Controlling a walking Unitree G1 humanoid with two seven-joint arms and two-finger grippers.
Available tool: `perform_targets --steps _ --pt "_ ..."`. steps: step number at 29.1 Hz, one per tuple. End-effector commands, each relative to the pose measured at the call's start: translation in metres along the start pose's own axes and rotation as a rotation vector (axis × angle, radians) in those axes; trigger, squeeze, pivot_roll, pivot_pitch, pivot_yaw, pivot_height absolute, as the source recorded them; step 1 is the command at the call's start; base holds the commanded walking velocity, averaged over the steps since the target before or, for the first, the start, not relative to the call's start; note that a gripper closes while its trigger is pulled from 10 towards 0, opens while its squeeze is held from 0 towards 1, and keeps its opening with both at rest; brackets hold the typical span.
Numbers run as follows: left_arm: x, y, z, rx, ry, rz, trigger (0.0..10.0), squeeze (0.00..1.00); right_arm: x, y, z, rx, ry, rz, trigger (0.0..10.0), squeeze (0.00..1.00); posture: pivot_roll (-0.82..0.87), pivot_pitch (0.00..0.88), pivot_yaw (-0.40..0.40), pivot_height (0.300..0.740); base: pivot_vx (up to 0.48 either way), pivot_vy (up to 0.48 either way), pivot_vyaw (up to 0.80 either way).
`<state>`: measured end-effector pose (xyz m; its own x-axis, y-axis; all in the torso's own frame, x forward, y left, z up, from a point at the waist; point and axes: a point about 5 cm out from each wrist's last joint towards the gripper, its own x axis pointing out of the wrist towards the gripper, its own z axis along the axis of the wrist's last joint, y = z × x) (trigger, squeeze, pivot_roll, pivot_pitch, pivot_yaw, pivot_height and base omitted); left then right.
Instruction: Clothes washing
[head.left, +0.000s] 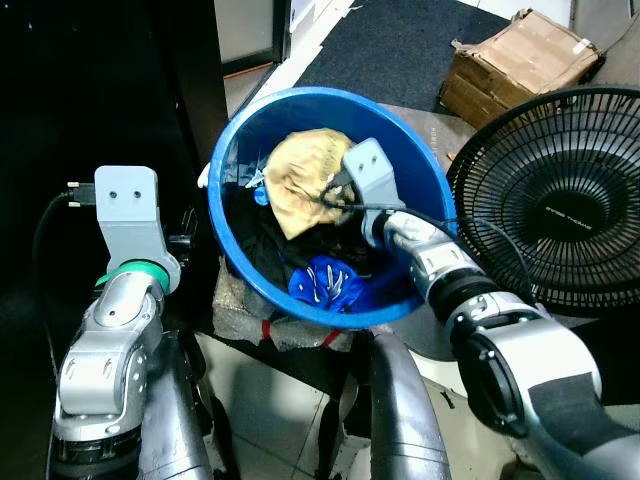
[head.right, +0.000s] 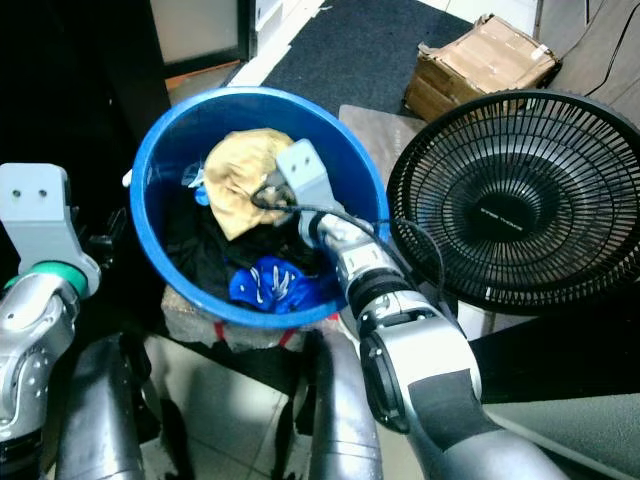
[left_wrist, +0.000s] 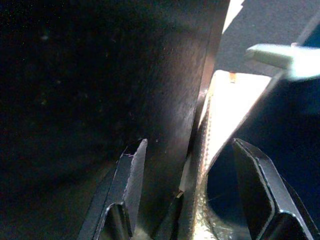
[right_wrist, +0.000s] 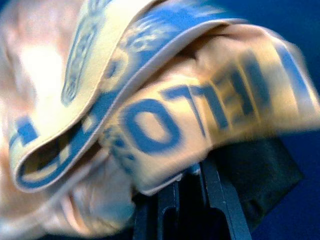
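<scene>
A blue plastic basin (head.left: 217, 190) stands in front of me, piled with clothes. On top lies a yellow garment (head.left: 300, 175) with blue lettering; below it are dark clothing (head.left: 262, 245) and a bright blue piece (head.left: 325, 282). My right gripper (head.left: 332, 196) reaches into the basin from the right. In the right wrist view its fingers (right_wrist: 172, 207) are shut on a fold of the yellow garment (right_wrist: 165, 115). My left gripper (left_wrist: 190, 145) stands open outside the basin's left wall (left_wrist: 285, 130), next to a dark panel, with nothing between its fingers.
A black floor fan (head.left: 555, 200) stands close to the basin on the right. Behind it are a cardboard box (head.left: 520, 65) and a dark mat (head.left: 400, 45). A dark cabinet (head.left: 100, 90) fills the left. The basin rests on a plastic-wrapped support (head.left: 255, 318).
</scene>
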<state>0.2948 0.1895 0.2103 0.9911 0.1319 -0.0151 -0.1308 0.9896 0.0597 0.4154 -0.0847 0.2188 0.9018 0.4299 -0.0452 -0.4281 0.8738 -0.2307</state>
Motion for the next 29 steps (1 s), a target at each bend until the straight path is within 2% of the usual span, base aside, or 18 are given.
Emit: perform_targets --steps 1,3,8,15,17,20,27,29 --pt "0.003 0.011 0.002 0.007 -0.022 0.060 10.0 0.00 -0.001 -0.008 0.009 0.032 -0.059 -0.026 10.0 0.00 0.23 0.256 -0.077 0.445 0.000 0.000 0.00" --pt "0.004 0.012 0.004 0.007 -0.029 0.059 10.0 0.00 0.001 -0.008 0.030 0.033 -0.150 -0.023 10.0 0.00 0.23 0.251 -0.076 0.445 0.000 0.000 0.00" --pt "0.006 0.012 0.005 0.005 -0.034 0.060 10.0 0.00 0.003 -0.001 0.056 0.021 -0.278 0.015 10.0 0.00 0.23 0.242 -0.078 0.445 0.000 0.000 0.00" --pt "0.007 0.010 0.004 0.001 -0.037 0.058 10.0 0.00 0.003 0.003 0.058 -0.003 -0.310 0.017 10.0 0.00 0.22 0.240 -0.079 0.445 0.000 0.000 0.00" --pt "0.007 0.009 0.004 -0.003 -0.038 0.056 10.0 0.00 0.000 -0.001 0.073 0.026 -0.406 0.001 10.0 0.00 0.22 0.240 -0.079 0.445 0.000 0.000 0.00" --pt "0.008 0.009 0.004 -0.004 -0.040 0.055 10.0 0.00 -0.002 -0.001 0.081 0.023 -0.453 0.003 10.0 0.00 0.21 0.236 -0.080 0.445 0.000 0.000 0.00" --pt "0.007 0.006 0.014 -0.029 -0.084 0.046 10.0 0.00 -0.014 -0.009 0.092 -0.065 -0.580 -0.074 10.0 0.00 0.20 0.221 -0.081 0.445 0.000 0.000 0.00" --pt "0.006 0.002 0.024 -0.056 -0.127 0.022 10.0 0.00 -0.024 -0.015 0.087 -0.141 -0.627 -0.131 10.0 0.00 0.18 0.211 -0.078 0.445 0.000 0.000 0.00"
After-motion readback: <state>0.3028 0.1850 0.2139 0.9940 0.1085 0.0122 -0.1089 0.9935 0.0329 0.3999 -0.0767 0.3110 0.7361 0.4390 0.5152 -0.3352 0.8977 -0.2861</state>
